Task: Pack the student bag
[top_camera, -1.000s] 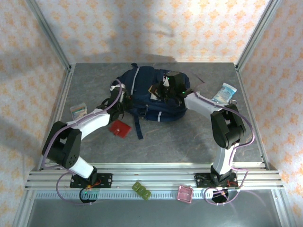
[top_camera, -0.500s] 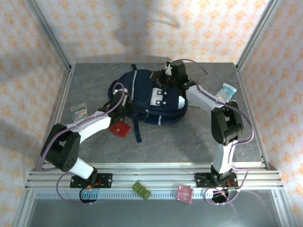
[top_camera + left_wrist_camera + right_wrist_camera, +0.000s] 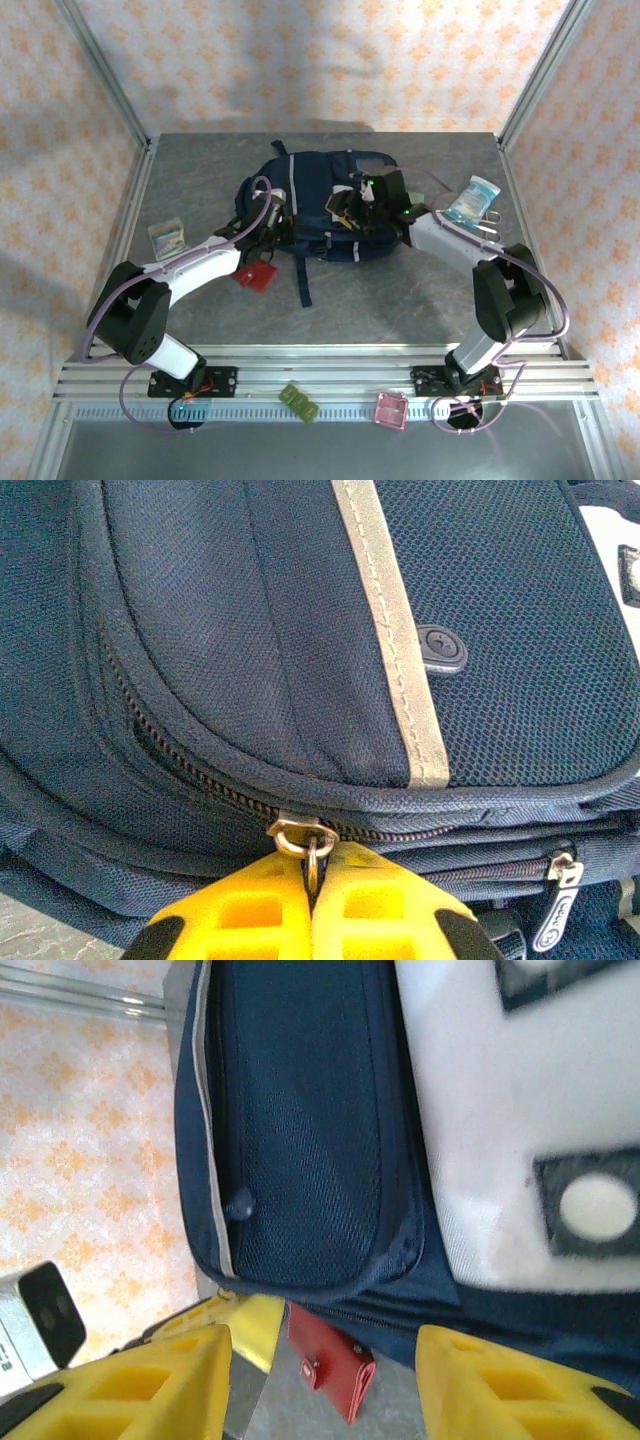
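The navy-blue student bag [image 3: 320, 205] lies mid-table, its grey reflective stripe [image 3: 395, 630] and light grey patch [image 3: 520, 1130] showing. My left gripper [image 3: 272, 217] is at the bag's left side. In the left wrist view it [image 3: 313, 880] is shut on the metal zipper pull [image 3: 313, 858], which hangs from a slider [image 3: 298, 830] on a closed zip. My right gripper [image 3: 362, 203] hovers over the bag's right part. Its yellow fingers [image 3: 150, 1380] stand wide open with nothing between them, above the bag's edge [image 3: 300, 1130].
A red wallet [image 3: 255, 272] lies on the table by the bag's near-left corner, also in the right wrist view [image 3: 330, 1360]. A tissue pack [image 3: 472, 200] sits at the right, a small card box [image 3: 166, 235] at the left. A green piece [image 3: 298, 402] and a pink piece [image 3: 390, 411] rest on the front rail.
The right gripper came from the bag's far edge down over its right part. The bag has shifted and turned, and its strap now trails toward the front. The left gripper followed slightly rightward.
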`<state>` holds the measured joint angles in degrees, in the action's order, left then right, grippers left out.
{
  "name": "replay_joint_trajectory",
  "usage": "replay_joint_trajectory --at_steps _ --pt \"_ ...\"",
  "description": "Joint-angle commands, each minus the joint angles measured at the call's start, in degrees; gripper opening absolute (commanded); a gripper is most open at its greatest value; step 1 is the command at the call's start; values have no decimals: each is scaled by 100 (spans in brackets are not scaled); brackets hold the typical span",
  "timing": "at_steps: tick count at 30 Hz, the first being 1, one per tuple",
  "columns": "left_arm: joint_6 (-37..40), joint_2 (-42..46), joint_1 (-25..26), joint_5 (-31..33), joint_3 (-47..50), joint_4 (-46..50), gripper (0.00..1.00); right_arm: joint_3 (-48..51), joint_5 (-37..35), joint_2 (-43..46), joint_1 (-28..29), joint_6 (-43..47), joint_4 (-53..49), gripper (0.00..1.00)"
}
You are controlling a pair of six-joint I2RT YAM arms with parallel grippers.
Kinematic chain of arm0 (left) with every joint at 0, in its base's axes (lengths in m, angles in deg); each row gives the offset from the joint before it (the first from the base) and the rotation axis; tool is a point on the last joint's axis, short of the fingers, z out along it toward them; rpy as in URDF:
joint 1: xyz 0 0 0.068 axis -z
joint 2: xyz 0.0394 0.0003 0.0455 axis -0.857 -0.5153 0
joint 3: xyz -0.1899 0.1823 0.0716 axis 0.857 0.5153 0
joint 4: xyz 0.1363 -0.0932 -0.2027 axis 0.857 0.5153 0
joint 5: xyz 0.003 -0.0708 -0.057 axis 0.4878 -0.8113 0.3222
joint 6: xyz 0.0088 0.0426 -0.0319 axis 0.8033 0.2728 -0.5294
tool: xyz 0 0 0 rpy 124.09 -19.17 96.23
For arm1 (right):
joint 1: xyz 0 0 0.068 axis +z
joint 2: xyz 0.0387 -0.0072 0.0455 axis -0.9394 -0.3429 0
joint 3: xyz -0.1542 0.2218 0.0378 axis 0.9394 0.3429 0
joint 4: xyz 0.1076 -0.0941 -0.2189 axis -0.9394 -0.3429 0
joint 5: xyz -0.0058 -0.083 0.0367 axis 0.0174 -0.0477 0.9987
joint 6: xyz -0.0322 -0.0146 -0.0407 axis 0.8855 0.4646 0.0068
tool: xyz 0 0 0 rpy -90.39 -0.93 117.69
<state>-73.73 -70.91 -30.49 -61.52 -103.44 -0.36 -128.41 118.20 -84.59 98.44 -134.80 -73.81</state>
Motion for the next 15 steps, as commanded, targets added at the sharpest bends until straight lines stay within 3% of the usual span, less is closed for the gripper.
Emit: replay_joint_trajectory --at_steps 1,15 --pt "-54 24 160 -225 -220 -289 0 78 173 -29 84 -389 490 50" --pt "-167 70 342 -130 -19 -447 0 -550 41 -897 139 -1074 604 51"
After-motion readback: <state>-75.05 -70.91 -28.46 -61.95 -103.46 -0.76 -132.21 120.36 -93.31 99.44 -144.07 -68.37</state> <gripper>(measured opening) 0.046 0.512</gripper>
